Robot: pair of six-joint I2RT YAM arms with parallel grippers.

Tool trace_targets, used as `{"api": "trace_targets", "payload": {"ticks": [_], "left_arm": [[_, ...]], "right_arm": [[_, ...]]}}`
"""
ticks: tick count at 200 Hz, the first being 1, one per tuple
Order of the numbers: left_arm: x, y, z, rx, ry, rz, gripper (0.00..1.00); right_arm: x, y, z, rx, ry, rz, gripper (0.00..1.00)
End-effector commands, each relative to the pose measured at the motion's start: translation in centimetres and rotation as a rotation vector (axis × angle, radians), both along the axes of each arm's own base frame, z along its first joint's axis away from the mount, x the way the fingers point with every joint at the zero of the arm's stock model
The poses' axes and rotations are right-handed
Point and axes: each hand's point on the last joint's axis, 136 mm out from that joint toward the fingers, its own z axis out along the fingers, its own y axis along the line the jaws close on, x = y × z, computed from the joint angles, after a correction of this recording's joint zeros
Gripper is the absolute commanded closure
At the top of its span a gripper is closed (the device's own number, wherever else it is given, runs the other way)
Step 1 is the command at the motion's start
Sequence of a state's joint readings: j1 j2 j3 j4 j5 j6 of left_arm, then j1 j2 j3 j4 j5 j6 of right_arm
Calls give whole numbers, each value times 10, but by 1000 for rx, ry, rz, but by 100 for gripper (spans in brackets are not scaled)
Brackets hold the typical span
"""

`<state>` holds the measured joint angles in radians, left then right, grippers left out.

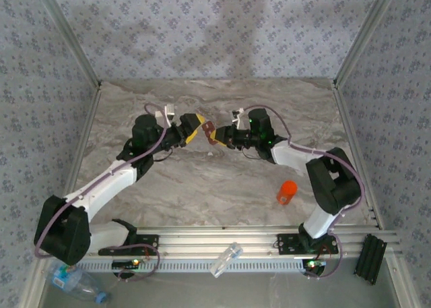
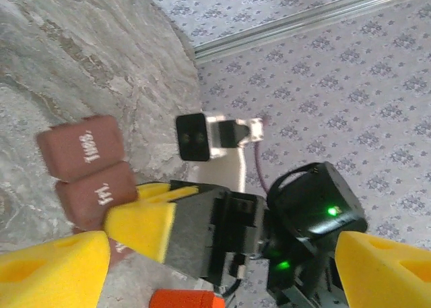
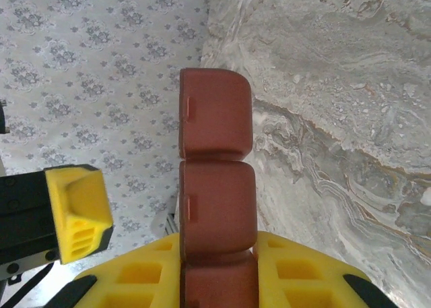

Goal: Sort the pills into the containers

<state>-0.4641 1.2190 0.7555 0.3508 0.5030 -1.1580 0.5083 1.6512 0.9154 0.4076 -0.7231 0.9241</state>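
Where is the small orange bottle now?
In the top view, the orange bottle sits on the table, right side, just left of the right arm.

Orange pill bottle [image 1: 287, 192] on marble table [image 1: 202, 193]

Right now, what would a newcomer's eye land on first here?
Over the middle of the table, the right gripper is shut on a strip of brown-red pill boxes, with the left gripper open close beside it. A small orange bottle sits alone on the marble top, off to the right.
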Motion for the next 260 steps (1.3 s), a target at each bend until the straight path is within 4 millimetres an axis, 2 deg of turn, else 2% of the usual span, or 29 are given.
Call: {"api": "trace_targets", "payload": {"ticks": [1, 44, 85, 114, 148, 177, 205, 228, 248, 260], "left_arm": [[0, 9, 2, 48, -45, 21, 12], [5, 12, -3, 53, -36, 23, 12], [9, 10, -2, 62, -52, 1, 11], [11, 6, -12, 63, -30, -11, 11], [18, 2, -24, 12, 15, -4, 11], [25, -1, -24, -42, 22, 1, 12], [31, -7, -12, -94, -31, -13, 13], [38, -10, -15, -108, -28, -11, 16], [43, -12, -19, -126, -20, -7, 19], [46, -8, -23, -112, -18, 10, 20]], "right_arm": [[-13, -9, 3, -138, -134, -8, 93], [-30, -18, -1, -358, -351, -19, 93], [-38, -24, 5, -376, -469, -40, 93], [-33, -25, 8, -297, -392, -53, 93], [-25, -22, 23, -124, -291, -103, 92], [-20, -14, 40, 55, -192, -118, 91], [-16, -5, 53, 153, -110, -109, 90], [-13, -2, 62, 208, -81, -106, 89], [-7, -5, 55, 190, -51, -142, 87], [-4, -6, 43, 156, -22, -161, 85]]}}
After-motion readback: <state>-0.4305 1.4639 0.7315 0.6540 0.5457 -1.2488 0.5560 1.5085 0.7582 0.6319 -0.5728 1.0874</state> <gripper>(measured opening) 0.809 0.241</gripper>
